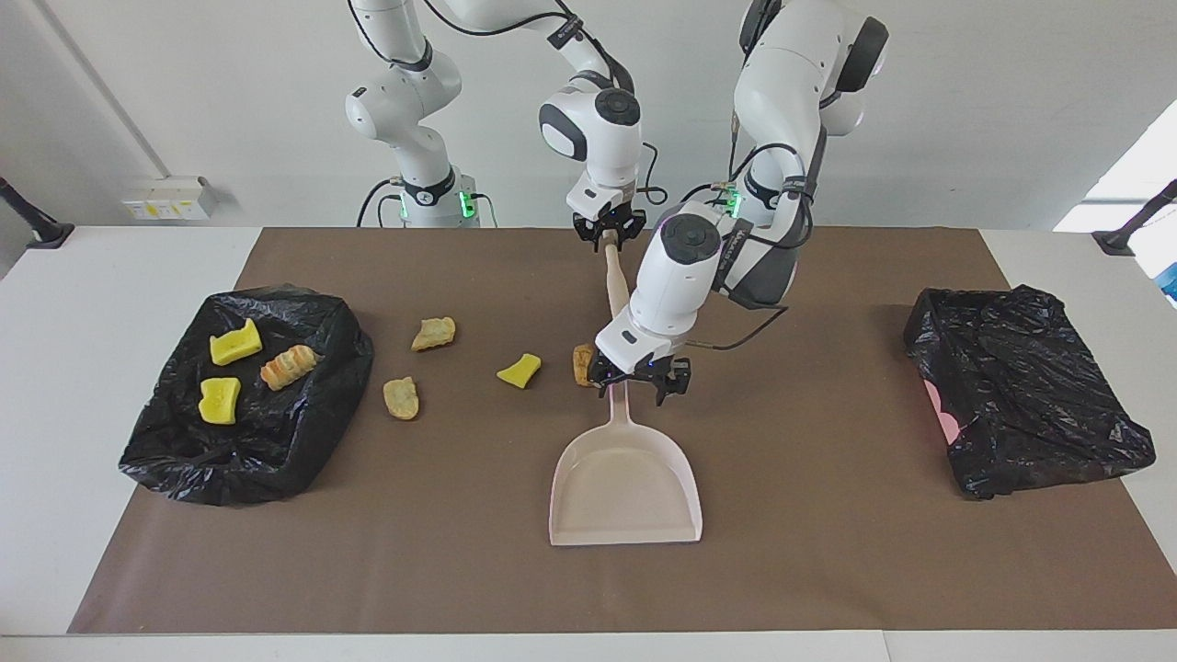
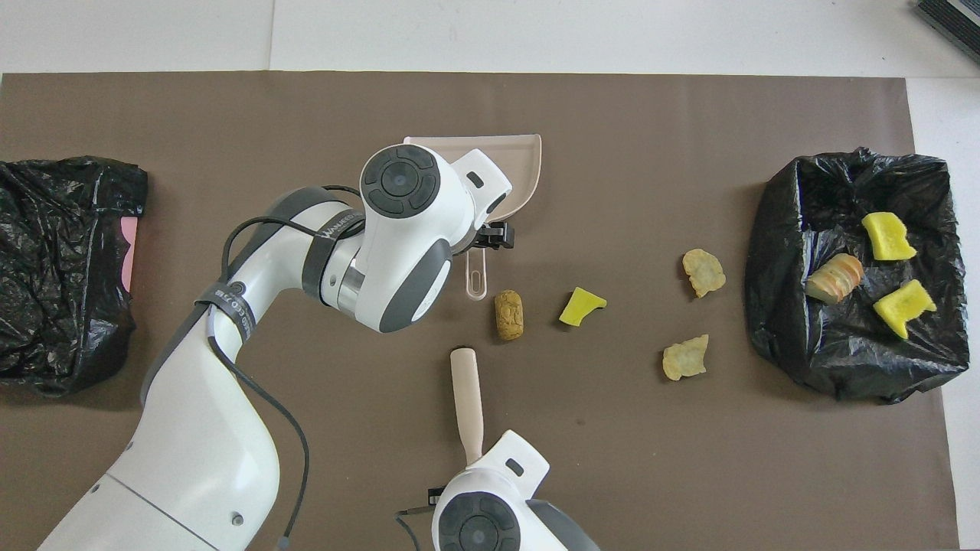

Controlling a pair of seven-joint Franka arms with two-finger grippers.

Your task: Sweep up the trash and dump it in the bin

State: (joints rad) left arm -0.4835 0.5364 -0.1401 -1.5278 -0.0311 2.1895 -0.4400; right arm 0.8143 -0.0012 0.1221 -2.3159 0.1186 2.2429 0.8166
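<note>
Your left gripper (image 1: 641, 384), centre frame, has its jaws spread wide above the pink dustpan (image 1: 625, 487) handle, not clamping it. Your right gripper (image 1: 607, 231), upper centre, is still closing on the brush (image 1: 616, 285) handle. Trash (image 1: 519, 370) lies left of centre on the counter (image 1: 828, 552); three pieces rest on a black bag (image 1: 248, 405).

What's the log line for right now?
left gripper: open over dustpan handle | right gripper: closing on brush | trash: four pieces unswept

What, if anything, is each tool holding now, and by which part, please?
The right tool is still closing on the beige-handled brush; the left tool holds nothing, open above the pale pink dustpan's handle.
</note>
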